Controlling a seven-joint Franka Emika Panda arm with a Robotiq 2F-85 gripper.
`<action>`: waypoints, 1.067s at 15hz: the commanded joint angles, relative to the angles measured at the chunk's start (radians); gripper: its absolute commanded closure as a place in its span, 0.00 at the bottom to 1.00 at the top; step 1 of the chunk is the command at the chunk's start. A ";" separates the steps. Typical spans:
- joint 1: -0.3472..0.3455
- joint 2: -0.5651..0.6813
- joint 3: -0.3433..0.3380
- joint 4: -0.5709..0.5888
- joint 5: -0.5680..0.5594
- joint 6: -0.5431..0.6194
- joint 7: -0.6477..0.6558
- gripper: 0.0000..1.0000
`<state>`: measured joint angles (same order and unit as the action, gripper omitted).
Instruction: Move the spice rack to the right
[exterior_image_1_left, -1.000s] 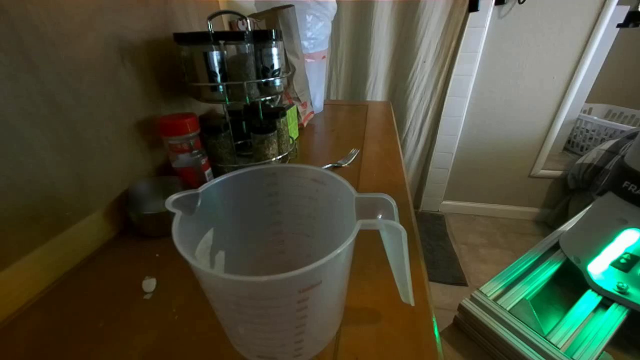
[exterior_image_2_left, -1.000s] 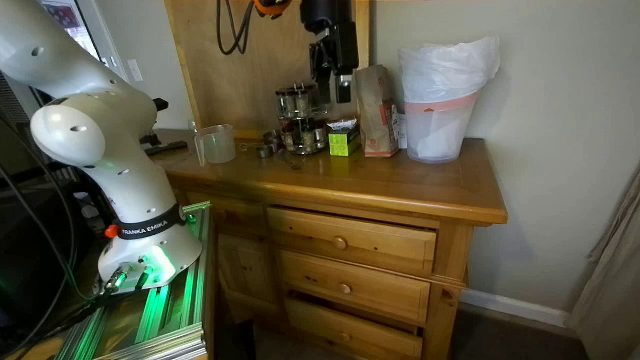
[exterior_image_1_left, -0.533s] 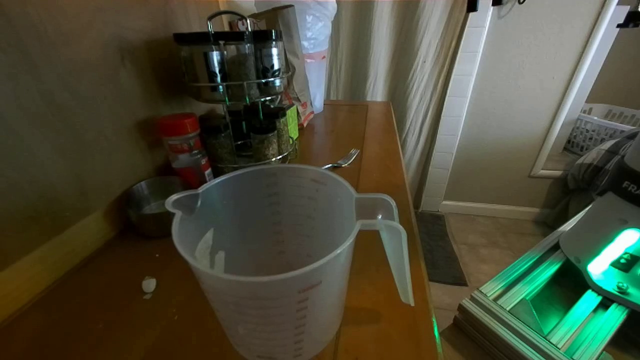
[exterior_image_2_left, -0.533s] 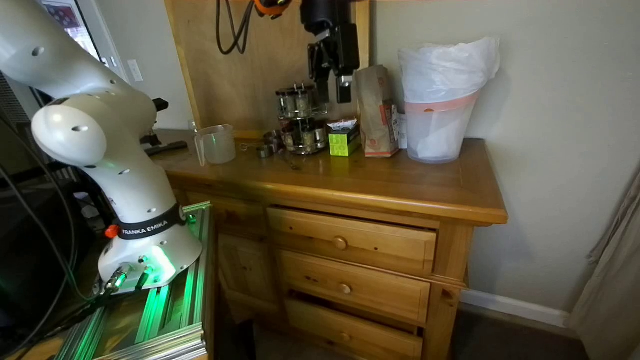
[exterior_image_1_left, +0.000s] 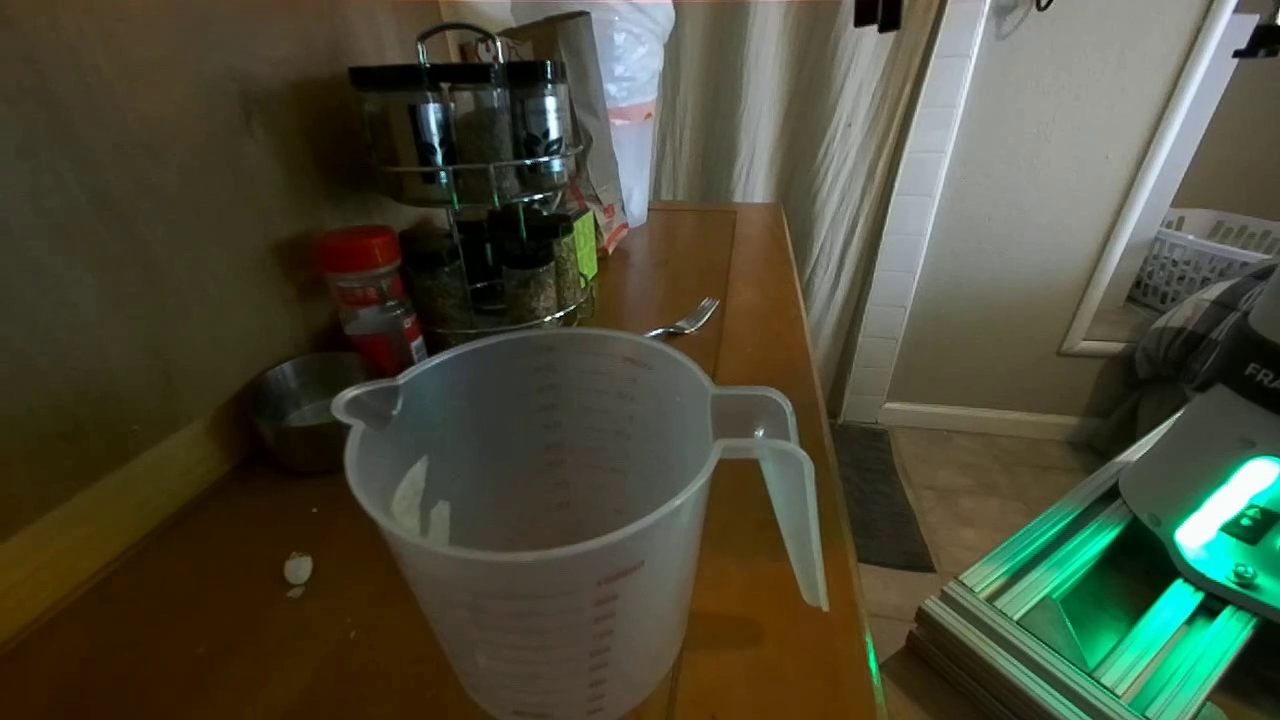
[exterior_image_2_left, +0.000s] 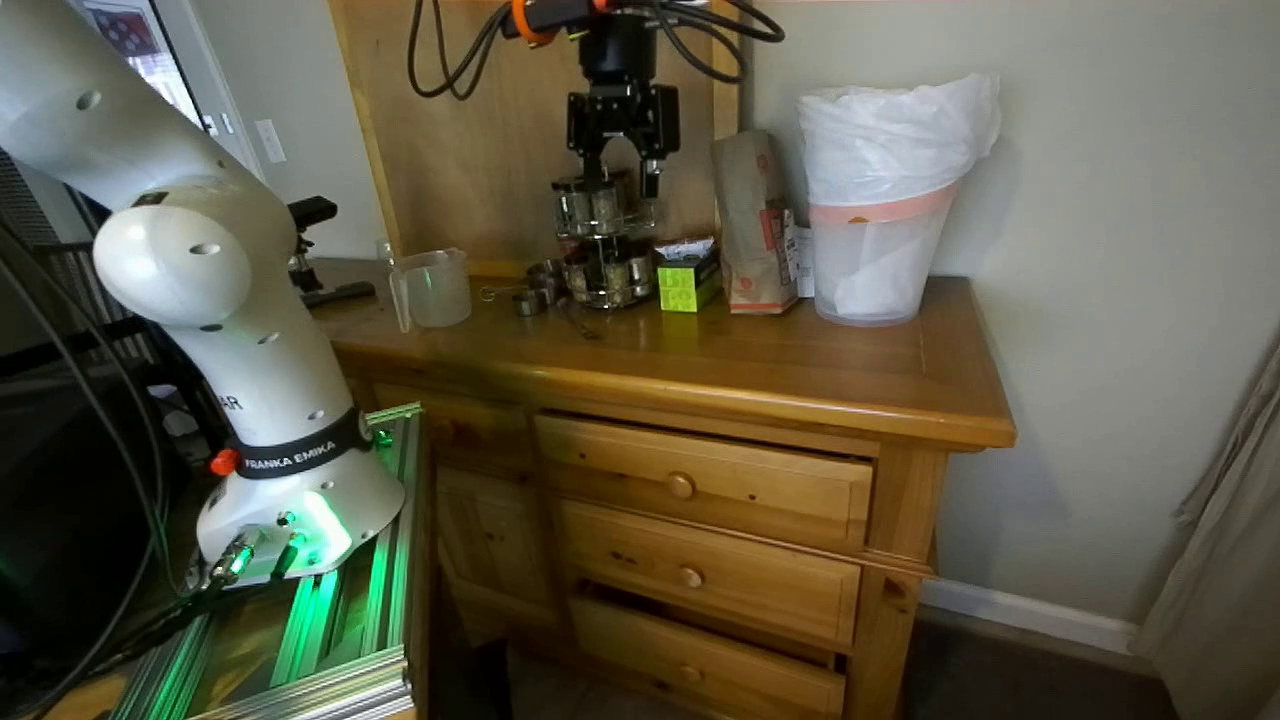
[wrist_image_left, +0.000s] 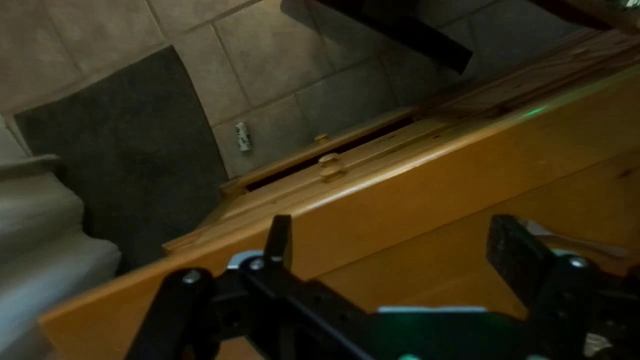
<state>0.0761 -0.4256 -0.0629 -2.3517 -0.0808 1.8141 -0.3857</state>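
The spice rack (exterior_image_1_left: 482, 125) is a round two-tier metal carousel of small jars with a top handle. It stands upright on the wooden dresser top, and also shows in an exterior view (exterior_image_2_left: 602, 238) left of a green box. My gripper (exterior_image_2_left: 621, 178) points down, its fingertips overlapping the rack's upper tier in that view. In an exterior view its tips (exterior_image_1_left: 878, 14) show at the top edge, far to the side of the rack, so it hangs apart from it. In the wrist view the gripper (wrist_image_left: 392, 232) is wide open with only dresser top between its fingers; the rack does not show there.
A translucent measuring jug (exterior_image_1_left: 540, 620), red-lidded jar (exterior_image_1_left: 362, 290) and metal cup (exterior_image_1_left: 305, 425) stand near the rack. A fork (exterior_image_1_left: 688, 320) lies in front. A green box (exterior_image_2_left: 682, 288), paper bag (exterior_image_2_left: 748, 230) and white bin (exterior_image_2_left: 870, 275) stand right. The dresser's front edge (wrist_image_left: 380, 182) runs below the gripper.
The gripper has turned, so both spread fingers show side by side, and it has moved left over the rack's top in an exterior view. The arm has shifted with it. The rack has not moved.
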 joint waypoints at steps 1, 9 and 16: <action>0.081 0.033 0.034 0.057 0.073 -0.030 -0.107 0.00; 0.104 0.008 0.050 0.030 0.050 -0.013 -0.160 0.00; 0.169 0.093 0.085 0.068 0.075 0.066 -0.295 0.00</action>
<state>0.2076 -0.3977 -0.0018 -2.3233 -0.0331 1.8353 -0.5993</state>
